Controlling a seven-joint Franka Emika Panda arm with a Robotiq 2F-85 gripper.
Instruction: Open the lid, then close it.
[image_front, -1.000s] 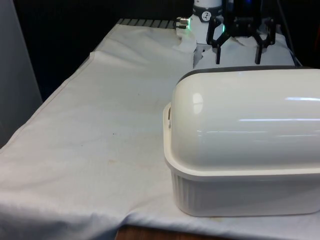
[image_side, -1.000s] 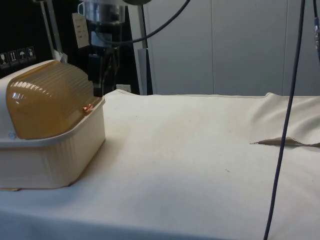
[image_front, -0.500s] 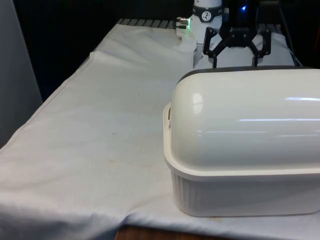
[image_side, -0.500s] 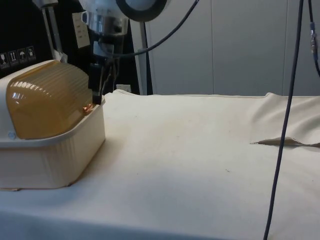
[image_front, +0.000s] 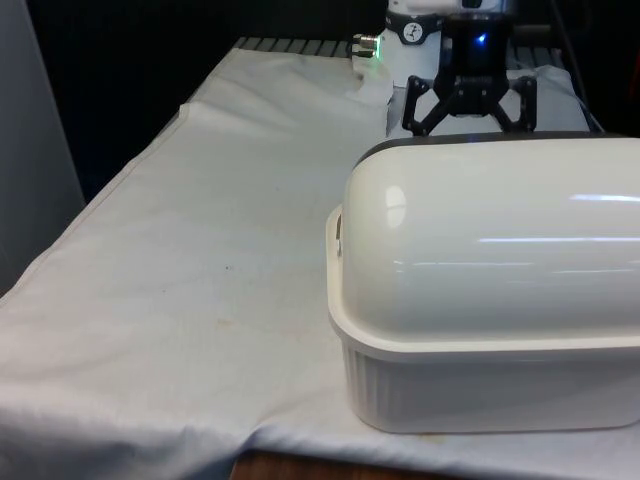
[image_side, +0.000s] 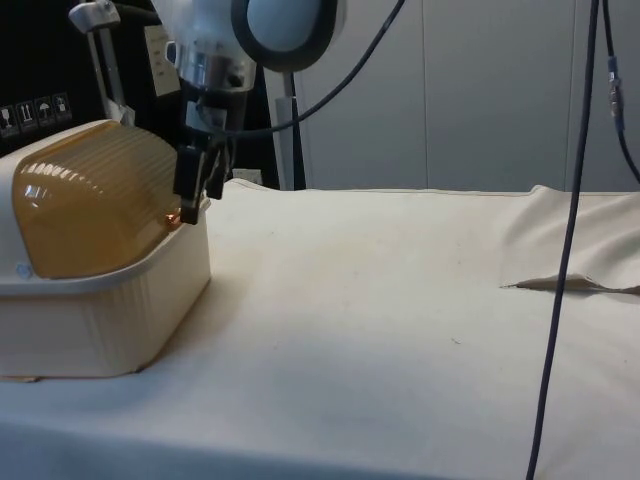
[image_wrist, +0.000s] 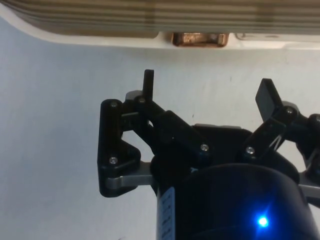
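A cream bread box (image_front: 480, 380) with ribbed walls stands on the white cloth (image_front: 200, 250) of the counter, at about four o'clock in the front view, with its rounded back turned to that camera. In the side view the bread box (image_side: 95, 320) sits at about nine o'clock, and its amber ribbed lid (image_side: 95, 205) is rolled down shut, the lower edge meeting the rim of the base. A small copper-coloured handle (image_side: 176, 216) sticks out from the lid's lower front edge. The tool (image_side: 196, 205) hangs just in front of that edge, its black fingers pointing down and tilted a little, with the tips level with the handle; whether they touch it cannot be told from this side. In the front view the tool (image_front: 470, 125) shows at about one o'clock behind the top of the box, its fingers spread wide and their tips hidden by the box. In the wrist view the tool (image_wrist: 207, 92) has its two fingers (image_wrist: 148, 85) well apart with nothing between them, and the handle (image_wrist: 200, 39) lies just beyond the tips, facing the gap, with a strip of cloth between. A dark cable (image_side: 565, 250) hangs down at about three o'clock in the side view.
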